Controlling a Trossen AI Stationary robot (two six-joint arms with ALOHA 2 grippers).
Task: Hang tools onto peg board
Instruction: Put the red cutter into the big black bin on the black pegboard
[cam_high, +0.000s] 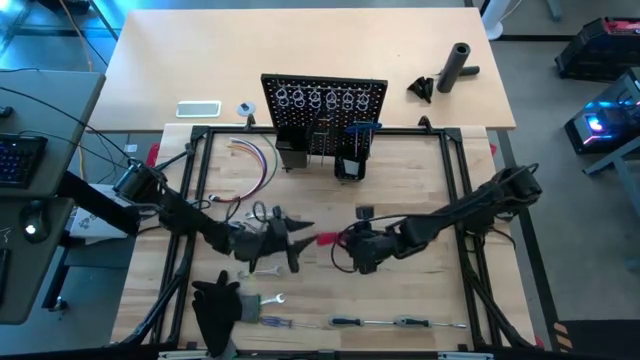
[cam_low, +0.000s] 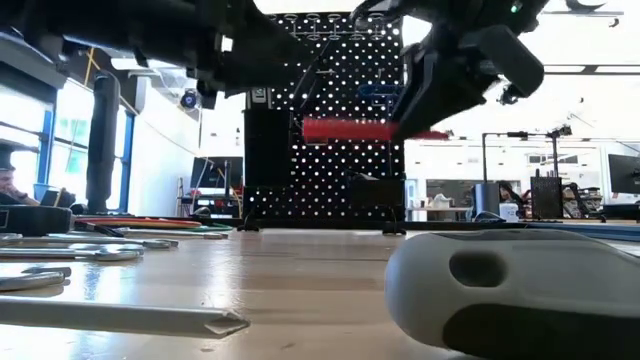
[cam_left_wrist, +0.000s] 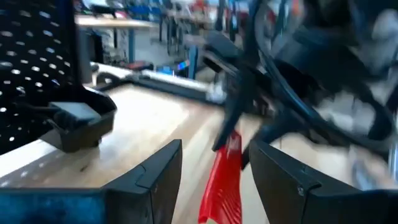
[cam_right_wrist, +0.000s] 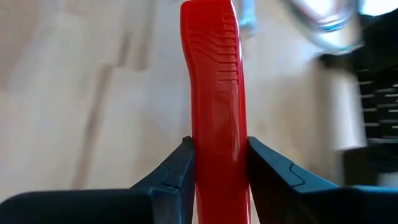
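A red-handled tool (cam_high: 325, 238) hangs in the air mid-table, level, well in front of the black peg board (cam_high: 323, 110). My right gripper (cam_high: 342, 241) comes from the right and is shut on the red handle. My left gripper (cam_high: 298, 235) faces it from the left, open, with its fingers (cam_left_wrist: 155, 180) above and just short of the handle's free end (cam_left_wrist: 221, 180) without touching it. The tool's working end is hidden behind the right gripper. Wrenches (cam_high: 265, 300) and screwdrivers (cam_high: 345, 322) lie flat near the table's near edge. My right gripper pinches the red handle (cam_right_wrist: 214, 146) between its two fingers (cam_right_wrist: 177, 171). It comes in slanting down from the table's right, fingers lying along the handle, which sticks out ahead of them toward the left. The tool is lifted clear of the table and sits level (cam_low: 345, 130).
A black glove-like cloth (cam_high: 215, 310) lies at the near left. Coloured wires (cam_high: 255, 160) lie left of the peg board. Behind the frame are a black cylinder (cam_high: 458, 68) and a phone (cam_high: 198, 109). A black frame (cam_high: 455, 170) borders the work area. Bare wood lies between grippers and board.
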